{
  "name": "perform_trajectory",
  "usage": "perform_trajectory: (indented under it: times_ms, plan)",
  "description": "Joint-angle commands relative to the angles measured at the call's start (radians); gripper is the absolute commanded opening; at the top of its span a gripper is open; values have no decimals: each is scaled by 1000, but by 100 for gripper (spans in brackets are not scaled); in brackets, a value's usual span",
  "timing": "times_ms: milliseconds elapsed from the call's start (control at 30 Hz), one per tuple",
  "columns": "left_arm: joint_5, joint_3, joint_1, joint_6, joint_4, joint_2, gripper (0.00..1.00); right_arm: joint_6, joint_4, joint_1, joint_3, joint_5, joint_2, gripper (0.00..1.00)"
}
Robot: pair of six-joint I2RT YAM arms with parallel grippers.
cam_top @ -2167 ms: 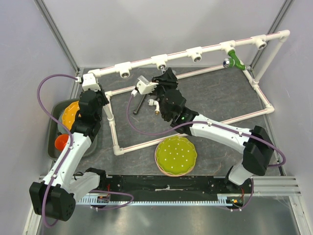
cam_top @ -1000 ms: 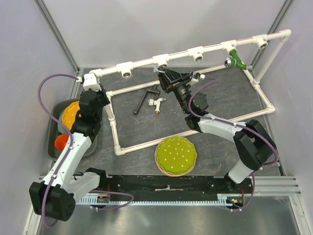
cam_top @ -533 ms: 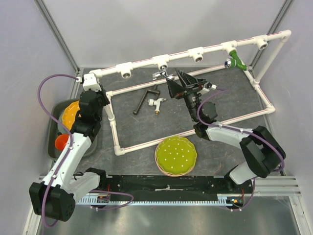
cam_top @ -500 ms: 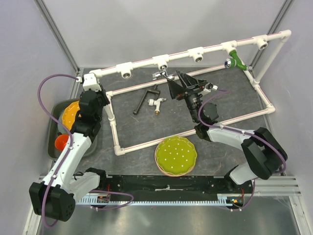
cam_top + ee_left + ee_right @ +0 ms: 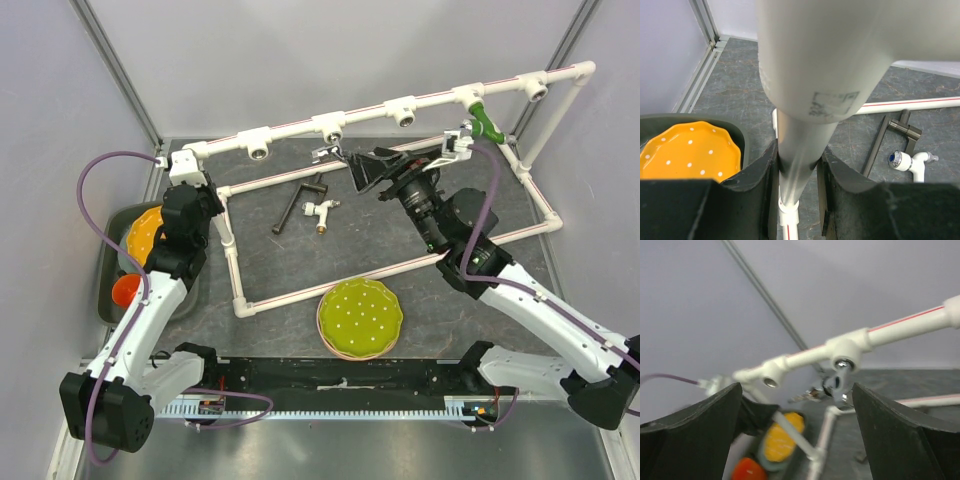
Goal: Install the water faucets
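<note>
As right claw (image 5: 357, 172) retreats, silver faucet (image 5: 328, 152) left unheld

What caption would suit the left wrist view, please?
Left claw grips the white pipe; white faucet lies nearby.

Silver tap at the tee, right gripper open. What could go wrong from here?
1. The shiny silver lever-handle faucet hangs at a white tee socket with the right gripper open and off it; seating depth isn't visible, so it may drop.
2. The white brass-ended faucet lies close beside the black L-shaped bar; a grab may snag the bar.
</note>
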State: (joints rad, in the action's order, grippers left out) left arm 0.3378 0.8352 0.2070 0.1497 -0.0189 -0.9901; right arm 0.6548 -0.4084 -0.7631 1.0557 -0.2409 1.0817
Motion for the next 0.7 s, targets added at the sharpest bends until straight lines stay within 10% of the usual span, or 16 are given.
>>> perform_trajectory:
  times_ms: [0, 400, 667]
  plan:
    - [-51, 28, 8, 128, 25, 16, 2, -501, 434, -57, 117, -185, 27, 98]
    - [-54, 28, 8, 129, 25, 15, 2, -1387, 623, -229, 354, -435, 197, 98]
    - [-51, 28, 8, 126, 25, 13, 2, -1754, 401, -269, 375, -567, 348, 98]
